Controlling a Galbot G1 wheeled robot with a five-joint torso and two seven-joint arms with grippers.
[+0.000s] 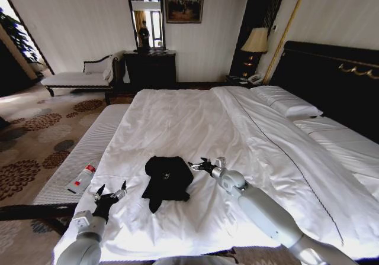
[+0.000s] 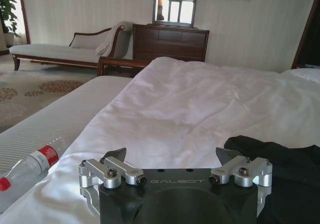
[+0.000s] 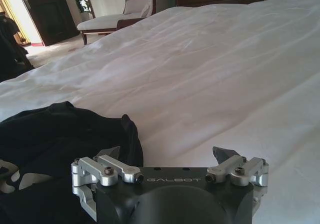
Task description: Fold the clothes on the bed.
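The black clothes [image 1: 167, 180] lie crumpled in a small heap on the white duvet of the bed [image 1: 195, 123], near its foot. My right gripper [image 1: 203, 163] is open just beside the heap's right edge, empty. In the right wrist view the black fabric [image 3: 55, 149] with a bit of white lettering lies close to the open fingers [image 3: 224, 155]. My left gripper [image 1: 110, 192] is open and empty, low over the duvet to the left of the heap. In the left wrist view, the dark cloth [image 2: 280, 169] shows at one side of it.
A plastic bottle with a red label [image 1: 83, 177] lies on the ribbed bench [image 1: 77, 158] at the bed's left side. Pillows [image 1: 287, 102] and the dark headboard [image 1: 331, 81] are on the right. A chaise longue [image 1: 80, 76] and a dresser [image 1: 150, 68] stand by the far wall.
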